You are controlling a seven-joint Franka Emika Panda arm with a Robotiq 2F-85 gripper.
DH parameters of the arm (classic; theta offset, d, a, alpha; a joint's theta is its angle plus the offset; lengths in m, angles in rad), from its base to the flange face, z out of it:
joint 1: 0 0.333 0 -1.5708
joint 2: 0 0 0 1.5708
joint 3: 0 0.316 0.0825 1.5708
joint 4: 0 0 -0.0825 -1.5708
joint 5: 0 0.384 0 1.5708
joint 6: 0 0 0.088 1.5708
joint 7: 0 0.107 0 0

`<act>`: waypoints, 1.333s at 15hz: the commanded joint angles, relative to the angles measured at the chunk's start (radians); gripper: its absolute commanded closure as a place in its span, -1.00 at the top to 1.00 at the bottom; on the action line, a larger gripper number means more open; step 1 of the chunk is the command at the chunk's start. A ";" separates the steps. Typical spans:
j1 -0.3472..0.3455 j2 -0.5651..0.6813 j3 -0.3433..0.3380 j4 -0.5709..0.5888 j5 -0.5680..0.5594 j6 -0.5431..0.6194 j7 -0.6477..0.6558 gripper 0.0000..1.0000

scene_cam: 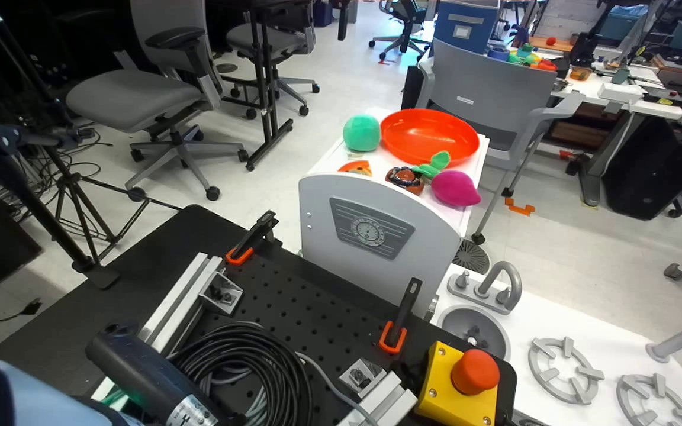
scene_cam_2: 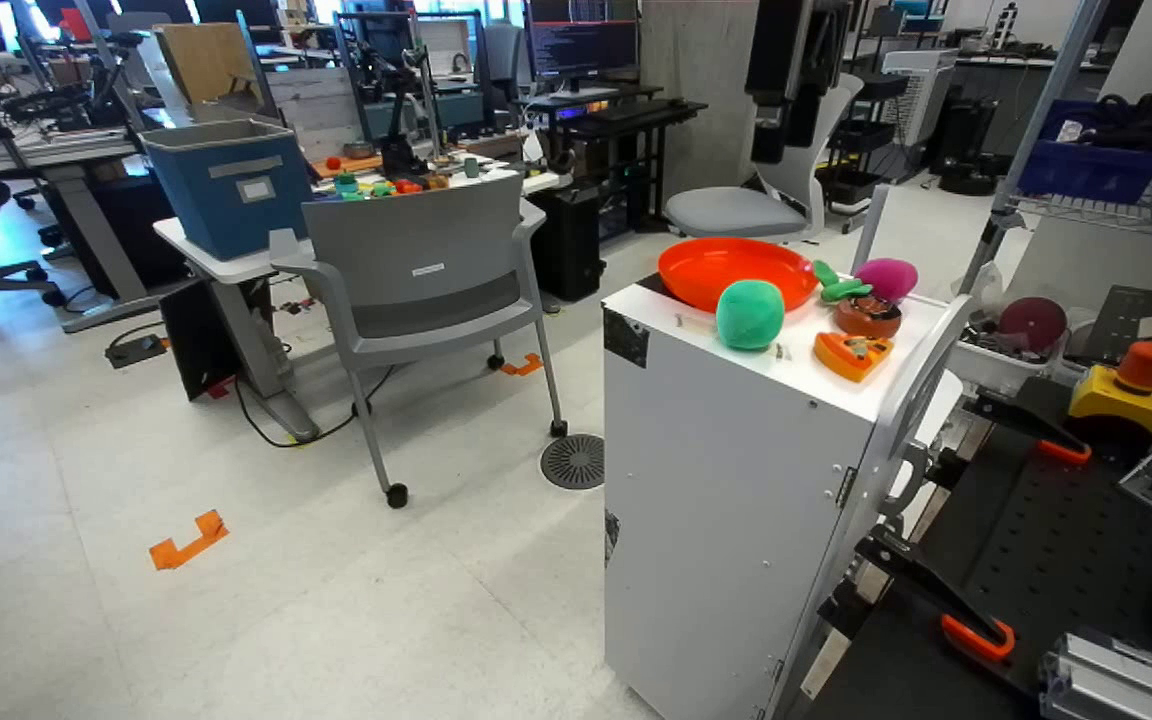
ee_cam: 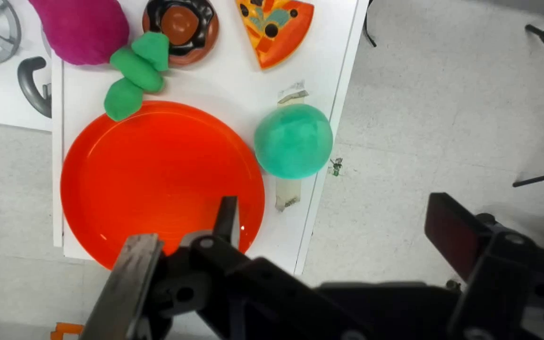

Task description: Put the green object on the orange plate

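Wide apart, that's how they stand, my two fingers (ee_cam: 225, 219)! The gripper (ee_cam: 335, 217) sits along the bottom of the wrist view: one tip shows up against the orange plate (ee_cam: 158, 165), its partner way out over the floor (ee_cam: 395, 118). And between the pair? The edge of the white top (ee_cam: 234, 87), a stretch of floor, and air, that's my whole catch. In an exterior view, there I hang, dark fingers (scene_cam_2: 771, 140) at the top edge, well above the plate, with a visible gap underneath.

Here's the one that matters: the green ball (ee_cam: 293, 141), resting on the white top, right by the plate's rim, and whether those two touch, I can't tell! Tape (ee_cam: 287, 191) peeks out on either side of it. It's close to the long edge of the white top, ahead of my tips, apart from both, and nearer the plate-side finger in my picture. Both exterior views back it up: ball on the surface, plate just beside it.

And what a crowd up top! There's the pizza slice (ee_cam: 281, 30), point toward me, then the doughnut (ee_cam: 182, 30) with its dark, shiny ring, then the magenta-pink ball (ee_cam: 85, 30), cut off by the top of my view. Next to that lies a green piece (ee_cam: 137, 71), one lobe overlapping the plate's rim from where I look.
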 commanded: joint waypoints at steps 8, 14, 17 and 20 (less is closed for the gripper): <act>-0.002 0.078 0.000 0.081 -0.060 -0.090 0.035 1.00; 0.002 0.103 0.001 0.093 -0.112 -0.104 0.062 1.00; 0.004 0.115 0.001 0.101 -0.133 -0.107 0.078 1.00; 0.004 0.119 0.002 0.100 -0.144 -0.104 0.077 1.00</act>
